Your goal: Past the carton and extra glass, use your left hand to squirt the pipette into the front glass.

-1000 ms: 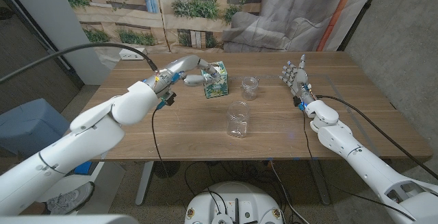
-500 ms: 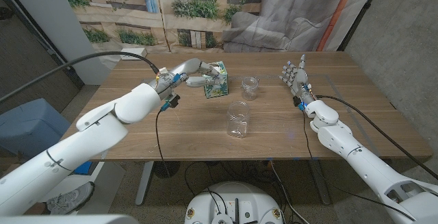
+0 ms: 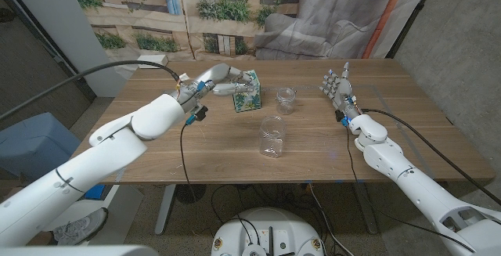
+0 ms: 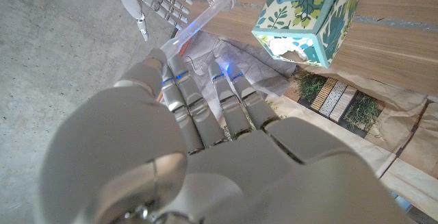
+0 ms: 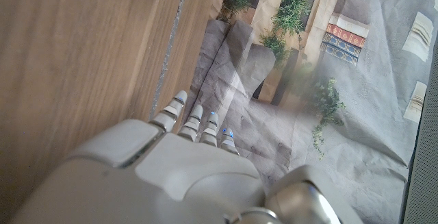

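Beside the carton [image 3: 246,90], on its left as the head view shows it, the left hand [image 3: 213,78] has crept closer over the last second and lifted a little, its fingers [image 4: 205,97] now pressed together around the pipette [image 3: 225,88]. In the left wrist view the clear pipette [image 4: 209,11] pokes out beyond the fingertips, slanting toward the extra glass. My guess is that the pickup is done and the carry has only begun: the hand has yet to pass the carton.

Right of the carton stands the extra glass [image 3: 286,99], a small jar that looks empty. Nearer the robot than the carton, the front glass [image 3: 272,136] stands upright, clear, and apparently dry; any liquid inside the pipette is too faint to make out.

Well right of the carton, the right hand [image 3: 338,86] waits upright with fingers spread, holding nothing.
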